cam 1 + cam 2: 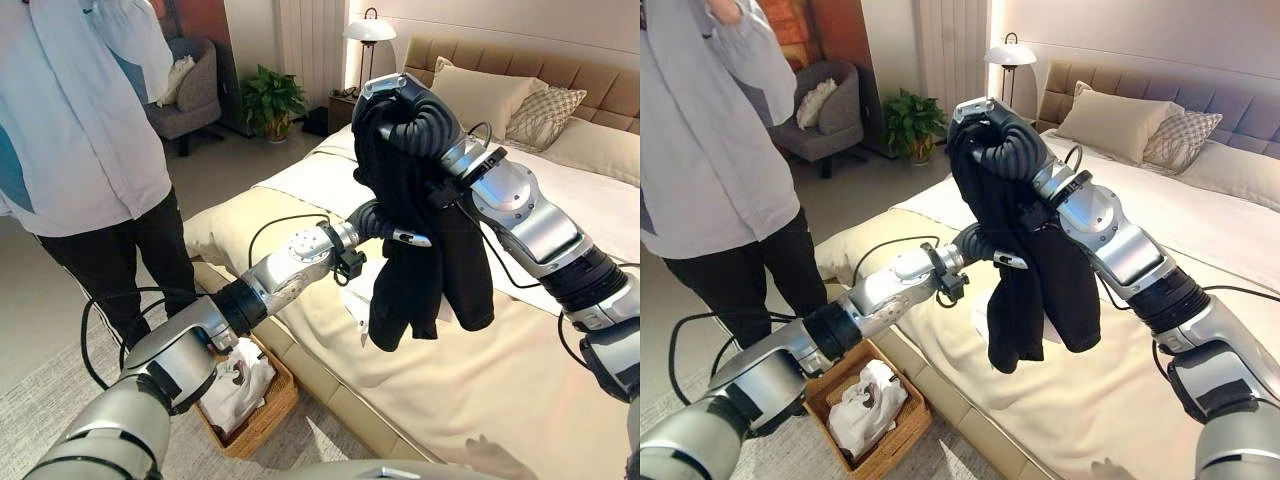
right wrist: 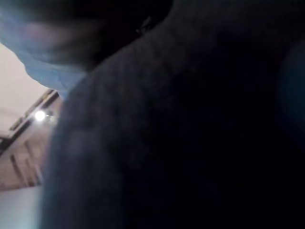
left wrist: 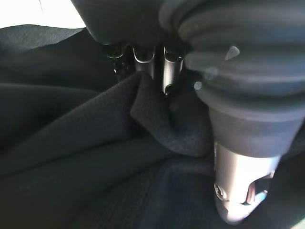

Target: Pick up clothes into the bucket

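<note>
Cream-covered bed (image 1: 520, 390) across the right of the head views, upholstered headboard (image 1: 1200, 95) and pillows (image 1: 490, 95) at its far end. Person in a pale shirt (image 1: 80, 130) and dark trousers standing on the floor at the left. Grey armchair (image 1: 825, 115), potted plant (image 1: 270, 100) and lamp (image 1: 1010, 55) well behind. Woven basket (image 1: 268, 408) on the floor just beside the bed's near edge, white cloth (image 1: 865, 410) bundled inside. Black garment (image 1: 430, 260) raised high above the bed, held in the right hand's grip, hanging down in folds, well apart from the basket. Right hand's fingers curled around the fabric and gripping it. Left hand (image 3: 143, 55) pushed into the garment's middle from below; fingers (image 3: 167, 67) against a bunched fold of black cloth, but cannot tell whether clamped on it.
</note>
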Available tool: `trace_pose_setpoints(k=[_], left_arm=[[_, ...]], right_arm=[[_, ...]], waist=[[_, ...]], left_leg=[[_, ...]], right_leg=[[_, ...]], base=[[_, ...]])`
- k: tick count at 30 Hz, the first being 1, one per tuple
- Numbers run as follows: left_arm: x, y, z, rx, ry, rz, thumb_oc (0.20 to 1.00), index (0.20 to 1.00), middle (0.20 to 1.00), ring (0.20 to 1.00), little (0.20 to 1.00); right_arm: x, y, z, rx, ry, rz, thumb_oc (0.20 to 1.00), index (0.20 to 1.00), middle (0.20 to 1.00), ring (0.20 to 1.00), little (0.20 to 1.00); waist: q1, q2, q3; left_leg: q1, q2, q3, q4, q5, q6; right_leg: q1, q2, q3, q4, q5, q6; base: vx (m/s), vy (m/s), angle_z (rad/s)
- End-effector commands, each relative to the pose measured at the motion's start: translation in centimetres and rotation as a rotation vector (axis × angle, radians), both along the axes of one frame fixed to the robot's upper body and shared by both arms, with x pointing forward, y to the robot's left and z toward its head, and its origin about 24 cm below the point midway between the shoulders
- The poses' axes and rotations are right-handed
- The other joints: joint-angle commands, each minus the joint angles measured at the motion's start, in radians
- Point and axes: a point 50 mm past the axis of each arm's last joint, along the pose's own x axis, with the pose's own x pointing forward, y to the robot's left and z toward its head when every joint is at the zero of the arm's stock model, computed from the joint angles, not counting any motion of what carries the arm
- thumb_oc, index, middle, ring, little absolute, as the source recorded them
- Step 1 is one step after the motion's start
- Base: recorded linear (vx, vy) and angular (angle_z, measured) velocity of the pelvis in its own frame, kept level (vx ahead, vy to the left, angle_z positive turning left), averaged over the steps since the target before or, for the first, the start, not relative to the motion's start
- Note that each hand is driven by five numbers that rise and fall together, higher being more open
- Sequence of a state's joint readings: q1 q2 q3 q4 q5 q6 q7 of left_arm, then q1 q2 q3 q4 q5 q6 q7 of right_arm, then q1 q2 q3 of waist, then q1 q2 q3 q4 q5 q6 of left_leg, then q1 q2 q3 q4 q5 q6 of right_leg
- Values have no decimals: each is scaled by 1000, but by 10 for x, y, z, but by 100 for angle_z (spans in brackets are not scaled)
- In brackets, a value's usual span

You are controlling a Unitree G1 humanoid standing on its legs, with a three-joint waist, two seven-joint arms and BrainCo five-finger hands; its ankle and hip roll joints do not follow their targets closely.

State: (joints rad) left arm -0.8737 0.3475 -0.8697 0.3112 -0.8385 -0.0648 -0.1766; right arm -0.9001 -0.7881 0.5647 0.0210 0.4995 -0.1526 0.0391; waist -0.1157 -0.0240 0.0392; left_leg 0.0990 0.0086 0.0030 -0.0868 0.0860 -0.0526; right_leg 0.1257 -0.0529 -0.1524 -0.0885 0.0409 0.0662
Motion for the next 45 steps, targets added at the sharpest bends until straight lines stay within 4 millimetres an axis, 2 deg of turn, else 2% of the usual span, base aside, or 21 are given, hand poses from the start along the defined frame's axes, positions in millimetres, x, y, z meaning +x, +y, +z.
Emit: trace_pose_setpoints(k=[1,6,8,9,19,21,22,27,31,32,34,35,36,37,38,39,40,41,42,43,45], left_arm=[[-8,-46,8,42,-64,-114,1000,1000,1000,1000,1000],[-7,-46,4,-37,11,-86,1000,1000,1000,1000,1000],[-8,-45,4,-63,33,-87,586,586,586,586,586],[-8,-43,4,-77,49,-84,200,200,200,200,200],[3,-12,-2,-191,137,26,200,200,200,200,200],[5,-3,-3,-198,137,56,200,200,200,200,200],[7,2,-4,-205,139,78,200,200,200,200,200],[14,32,-7,-206,123,166,200,200,200,200,200],[21,76,-10,-192,87,294,200,200,200,200,200],[20,76,-10,-191,88,295,200,200,200,200,200],[21,115,-11,-188,70,399,200,200,200,200,200],[21,115,-11,-187,70,400,200,200,200,200,200],[17,145,-13,-180,58,474,200,200,200,200,200],[15,160,-13,-172,49,511,200,200,200,200,200],[14,160,-13,-172,50,512,200,200,200,200,200],[8,195,-16,-162,40,617,200,200,200,200,200],[7,195,-16,-161,42,618,200,200,200,200,200],[2,219,-18,-157,32,703,200,200,200,200,200],[-1,232,-18,-149,13,759,200,200,200,200,200],[-1,232,-19,-148,13,760,200,200,200,200,200],[-12,263,-18,-130,-45,907,200,200,200,200,200]], right_arm=[[-19,25,51,224,-129,211,200,200,200,200,200],[-23,31,43,238,-99,263,200,200,200,200,200],[-24,31,42,238,-95,265,200,200,200,200,200],[-23,30,41,241,-91,261,200,200,200,200,200],[-14,21,24,265,-36,199,200,200,200,200,200],[-13,17,21,272,-29,184,576,576,576,576,576],[-13,15,19,279,-26,174,1000,1000,1000,1000,1000],[-13,-1,15,298,-25,117,1000,1000,1000,1000,1000],[-13,-24,12,360,-12,58,1000,1000,1000,1000,1000],[-14,-24,11,361,-12,58,1000,1000,1000,1000,1000],[-18,-42,14,402,-29,16,1000,1000,1000,1000,1000],[-18,-42,13,403,-29,16,1000,1000,1000,1000,1000],[-21,-60,12,466,-27,-19,1000,1000,1000,1000,1000],[-21,-66,11,488,-25,-31,1000,1000,1000,1000,1000],[-21,-66,11,488,-23,-30,1000,1000,1000,1000,1000],[-22,-85,6,568,-4,-72,1000,1000,1000,1000,1000],[-23,-85,5,569,-2,-70,1000,1000,1000,1000,1000],[-23,-99,-1,613,10,-111,1000,1000,1000,1000,1000],[-23,-106,-6,637,22,-137,1000,1000,1000,1000,1000],[-23,-106,-6,637,23,-136,1000,1000,1000,1000,1000],[-28,-130,-28,723,45,-250,1000,1000,1000,1000,1000]], waist=[[18,-47,-32],[14,-45,-31],[13,-45,-31],[13,-45,-31],[25,-45,-26],[28,-45,-27],[29,-46,-27],[36,-48,-25],[46,-45,-24],[46,-45,-24],[50,-41,-22],[50,-41,-23],[54,-37,-21],[56,-36,-21],[55,-37,-21],[60,-35,-19],[59,-35,-20],[63,-33,-17],[65,-33,-16],[64,-33,-17],[67,-29,-12]], left_leg=[[2,-4,-8,69,-109,22],[1,-5,-6,65,-107,22],[1,-4,-6,65,-106,22],[2,-4,-6,64,-106,22],[11,1,-8,67,-112,22],[12,2,-8,69,-113,21],[12,3,-8,71,-115,21],[13,7,-12,81,-120,17],[13,11,-12,93,-126,12],[13,11,-12,94,-126,12],[13,14,-10,97,-128,10],[13,14,-10,97,-128,10],[12,15,-8,102,-131,8],[12,16,-7,103,-132,7],[12,16,-7,104,-132,7],[12,17,-4,109,-136,6],[12,18,-4,109,-136,6],[12,19,-3,114,-139,6],[11,19,-3,115,-141,6],[12,19,-3,116,-142,5],[8,18,-4,119,-145,5]], right_leg=[[-47,-81,-4,103,-25,77],[-50,-81,-8,107,-29,75],[-50,-82,-10,108,-29,75],[-49,-82,-11,109,-30,75],[-44,-80,-21,121,-42,70],[-42,-79,-24,121,-45,69],[-40,-78,-25,123,-47,68],[-33,-76,-33,124,-54,66],[-26,-72,-36,120,-60,62],[-26,-72,-36,120,-60,62],[-24,-70,-37,118,-63,60],[-24,-70,-36,119,-63,60],[-23,-69,-36,117,-65,59],[-23,-69,-36,117,-66,59],[-23,-69,-35,117,-66,59],[-23,-68,-32,117,-69,57],[-23,-68,-32,117,-69,57],[-22,-67,-30,118,-72,55],[-22,-66,-30,118,-73,55],[-21,-66,-30,118,-74,55],[-22,-64,-30,119,-76,53]], base=[[0,0,0],[3,-1,-1],[0,0,0],[0,0,0],[0,0,0],[0,0,0],[0,0,0],[13,-17,2],[5,-9,0],[0,0,0],[0,0,0],[24,-34,0],[0,0,0],[0,0,0],[32,-18,-1],[0,0,0],[36,-13,-3],[0,0,0],[26,-3,-3],[0,0,0],[0,0,0]])
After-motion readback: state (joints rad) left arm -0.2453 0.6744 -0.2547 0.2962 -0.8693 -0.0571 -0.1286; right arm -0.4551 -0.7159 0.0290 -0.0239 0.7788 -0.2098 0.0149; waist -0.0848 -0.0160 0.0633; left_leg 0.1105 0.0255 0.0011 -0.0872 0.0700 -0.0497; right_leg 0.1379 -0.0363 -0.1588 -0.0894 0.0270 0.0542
